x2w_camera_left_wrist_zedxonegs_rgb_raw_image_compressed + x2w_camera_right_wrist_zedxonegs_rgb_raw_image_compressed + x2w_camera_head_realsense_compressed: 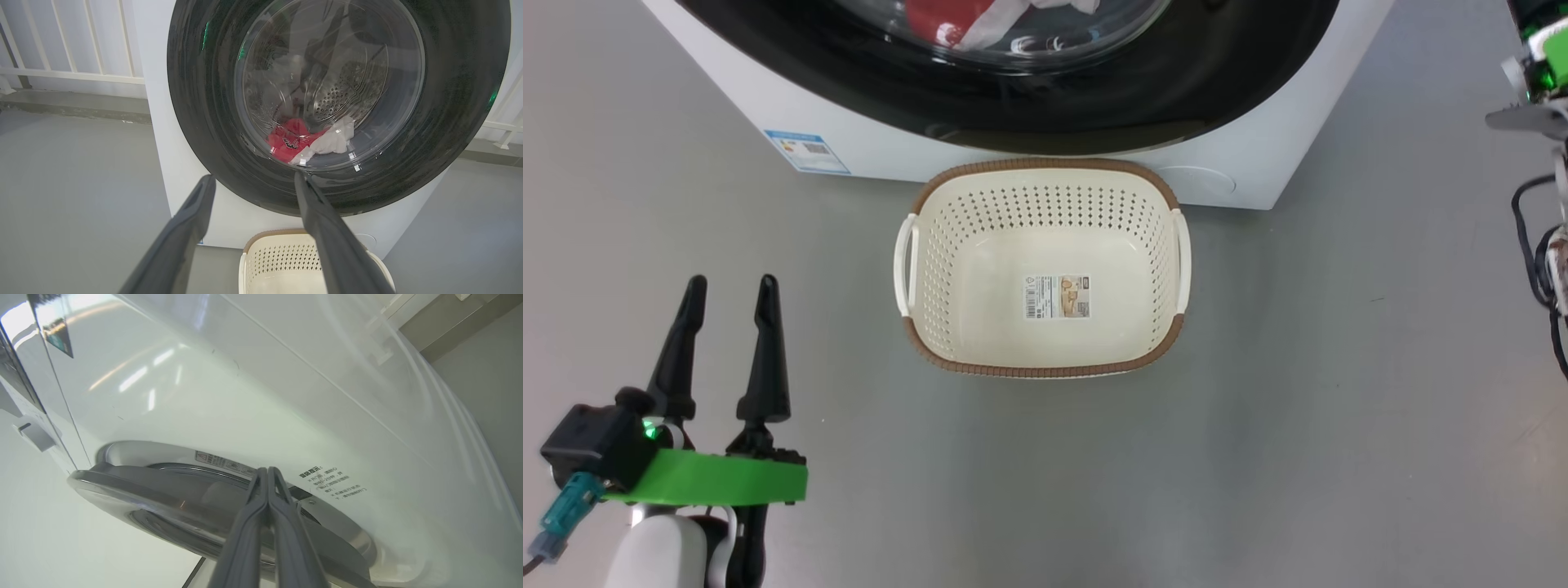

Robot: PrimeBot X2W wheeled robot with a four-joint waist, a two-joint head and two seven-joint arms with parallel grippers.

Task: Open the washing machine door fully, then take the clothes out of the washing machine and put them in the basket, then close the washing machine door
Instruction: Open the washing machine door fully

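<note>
Left end effector: the left end effector [731, 284] is hovering over the grey floor [1258, 425], well left of the basket, its two long dark fingers spread wide and gripping nothing.
Right end effector: the right end effector [267, 470] is pointing its fingers, pressed tight together, at the door's edge; whether they are touching it, I cannot tell.
Door: the big round door with glossy black rim and bulging clear glass window [196, 102] is sitting on the front of the large white front-loading washing machine [163, 122].
Clothes: the bright red jersey [292, 141] and the plain white cloth [337, 139] are lying inside the drum, showing low through the glass.
Basket: the small cream-white perforated plastic basket with a brown woven-look rim [1045, 166] is standing on the floor just in front of the washing machine, below the door, its paper label [1057, 296] showing on the bottom.
</note>
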